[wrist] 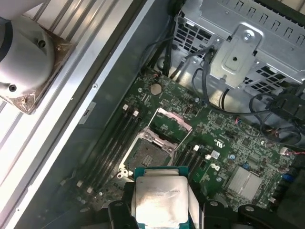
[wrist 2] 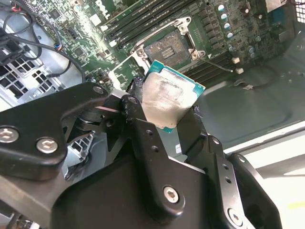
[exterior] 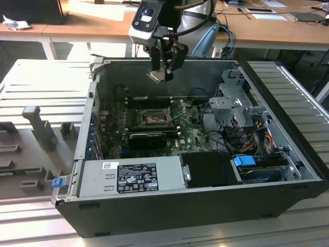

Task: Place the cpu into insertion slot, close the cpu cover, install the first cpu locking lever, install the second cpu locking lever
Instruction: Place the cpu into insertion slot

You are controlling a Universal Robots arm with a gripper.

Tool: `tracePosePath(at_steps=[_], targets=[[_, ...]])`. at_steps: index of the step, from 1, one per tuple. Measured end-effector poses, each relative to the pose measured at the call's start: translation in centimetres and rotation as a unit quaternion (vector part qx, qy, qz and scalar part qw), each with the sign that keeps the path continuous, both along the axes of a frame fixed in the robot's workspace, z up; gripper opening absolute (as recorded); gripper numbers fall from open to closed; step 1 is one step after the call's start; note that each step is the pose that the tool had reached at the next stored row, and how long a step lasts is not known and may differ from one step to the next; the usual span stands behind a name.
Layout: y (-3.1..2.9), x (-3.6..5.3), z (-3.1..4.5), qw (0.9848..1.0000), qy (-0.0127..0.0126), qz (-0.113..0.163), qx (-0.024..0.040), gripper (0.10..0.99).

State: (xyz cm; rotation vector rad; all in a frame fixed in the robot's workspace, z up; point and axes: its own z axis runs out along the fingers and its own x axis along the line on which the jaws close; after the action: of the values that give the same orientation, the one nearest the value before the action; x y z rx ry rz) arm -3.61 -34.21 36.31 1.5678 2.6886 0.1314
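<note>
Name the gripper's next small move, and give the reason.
Probably lower the gripper towards the socket. It holds the cpu tilted, high above the motherboard; the socket looks empty, so the chip has yet to be brought down and levelled.

A ribbed grey metal table (exterior: 300,110) carries an open computer case (exterior: 169,208) lying on its side; grey fixture blocks (exterior: 41,131) stand at the exterior view's left.

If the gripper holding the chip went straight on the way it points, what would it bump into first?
Probably the open socket on the green board, right ahead of the chip; depth is unclear.
</note>
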Motion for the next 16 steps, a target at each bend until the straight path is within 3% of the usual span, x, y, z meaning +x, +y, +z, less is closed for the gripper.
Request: tracePosePath(at_steps=[8,12,16], targets=[[0.00,0.00,-0.09,0.9991,0.0000,-0.043,0.0000,0.529],[0.00,0.00,-0.17,0.9966,0.0000,-0.082,0.0000,0.529],[0.00,0.00,-0.20,0.9948,0.0000,-0.102,0.0000,0.529]])
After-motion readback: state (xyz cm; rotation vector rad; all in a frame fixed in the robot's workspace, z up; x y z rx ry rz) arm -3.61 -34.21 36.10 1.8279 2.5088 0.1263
